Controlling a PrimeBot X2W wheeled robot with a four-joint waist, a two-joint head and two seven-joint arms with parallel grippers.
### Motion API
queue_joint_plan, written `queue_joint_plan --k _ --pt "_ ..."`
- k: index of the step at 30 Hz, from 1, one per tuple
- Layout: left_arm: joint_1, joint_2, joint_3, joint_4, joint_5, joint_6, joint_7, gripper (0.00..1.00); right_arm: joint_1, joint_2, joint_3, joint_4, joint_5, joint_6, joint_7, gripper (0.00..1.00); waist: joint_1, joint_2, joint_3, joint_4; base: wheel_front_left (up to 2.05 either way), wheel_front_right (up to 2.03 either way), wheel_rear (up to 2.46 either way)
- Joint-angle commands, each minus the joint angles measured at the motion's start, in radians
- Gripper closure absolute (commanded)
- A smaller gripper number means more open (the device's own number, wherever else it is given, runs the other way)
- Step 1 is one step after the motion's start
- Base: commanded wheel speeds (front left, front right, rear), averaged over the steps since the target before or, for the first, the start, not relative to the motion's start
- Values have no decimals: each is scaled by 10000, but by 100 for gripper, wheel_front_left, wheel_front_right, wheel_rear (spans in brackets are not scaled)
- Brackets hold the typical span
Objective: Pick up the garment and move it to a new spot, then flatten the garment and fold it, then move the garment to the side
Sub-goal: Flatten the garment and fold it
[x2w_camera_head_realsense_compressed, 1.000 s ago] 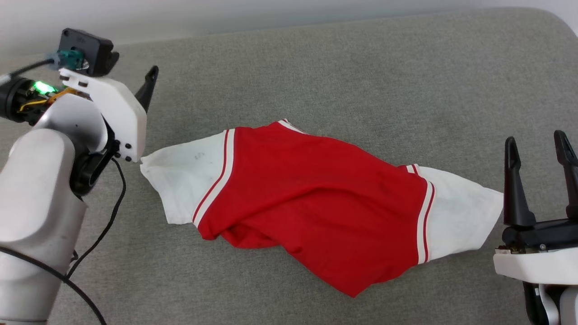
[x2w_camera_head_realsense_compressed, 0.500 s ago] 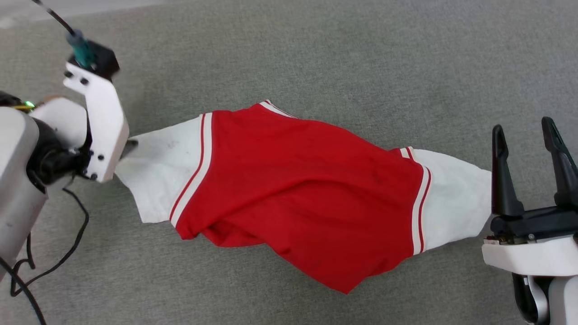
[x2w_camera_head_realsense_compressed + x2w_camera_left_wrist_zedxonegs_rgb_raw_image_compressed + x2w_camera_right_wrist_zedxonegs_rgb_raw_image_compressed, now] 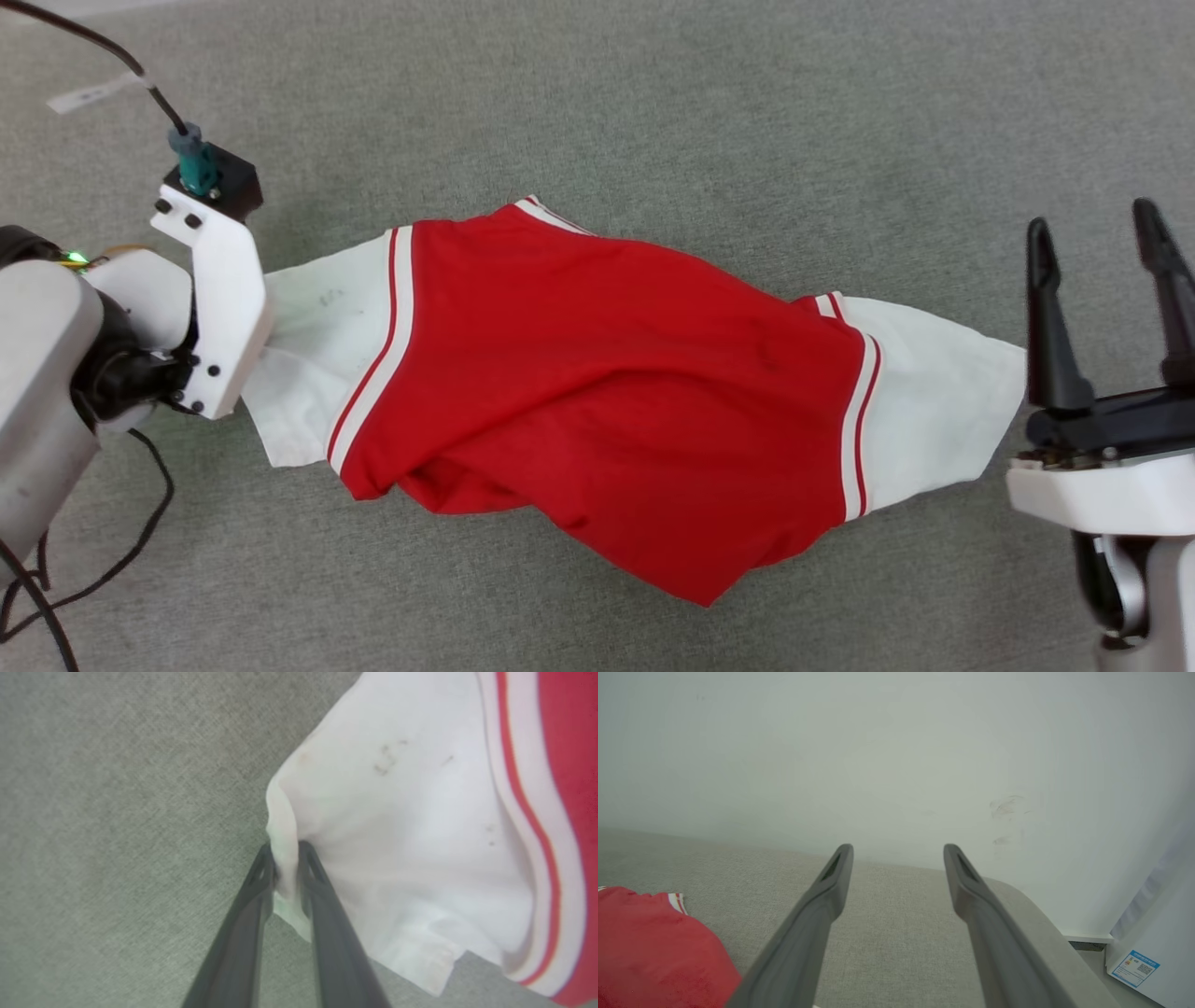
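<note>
Grey woven-fabric surface (image 3: pixel 653 103) is filling the head view. In the right wrist view a plain white wall (image 3: pixel 896 756) is rising behind its rounded far corner.

The garment (image 3: pixel 607 373) is lying crumpled across the middle of the surface, running left to right. The red body is bunching in the centre, with a white sleeve with red-and-white stripe trim sticking out at each end. The left sleeve is carrying a few small dark marks (image 3: pixel 385 760), too blurred to read.

Left gripper (image 3: pixel 286 851): jaws are pinching nearly closed on a fold at the outer edge of the left white sleeve (image 3: pixel 411 812), with cloth bulging up between the tips.

Right gripper (image 3: pixel 1094 224): jaws are standing wide apart and holding nothing, hovering just beside the right sleeve's tip. From its own wrist camera the gripper (image 3: pixel 898 851) is pointing at the wall, with a red corner of the garment (image 3: pixel 654 947) showing at lower left.

Writing:
- A blue-and-white sticker (image 3: pixel 1134 968) with a QR code is sitting on a white panel at lower right; its text is too small to read.
- A white tag (image 3: pixel 93 93) is hanging on the black cable near the left arm; nothing on it is legible.
</note>
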Motion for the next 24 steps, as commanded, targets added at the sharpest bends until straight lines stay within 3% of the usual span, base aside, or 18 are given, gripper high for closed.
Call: queue_joint_plan --k 1,10,15,19,24 --pt "265 -171 -210 101 -59 3 -84 100 -95 -129 -59 -18 -17 -7 -20 0 0 0 -147 43 0 0 0" --pt "163 526 -479 -950 -459 3 -1371 100 -870 -1342 -446 44 247 -7 -18 0 0 0 -1216 446 0 0 0" --pt "610 943 -361 -1638 -627 29 -2101 100 -1429 -2552 23 471 391 -7 199 0 0 0 -1606 728 0 0 0" --pt "995 1260 -319 -2198 -620 204 -2425 100 -1945 -3736 833 946 1073 -7 1678 0 0 0 -1742 954 0 0 0" --pt "1297 1393 -347 -2698 -551 447 -2644 100 -2493 -5456 2371 1411 2871 -7 4467 0 0 0 -1754 1209 0 0 0"
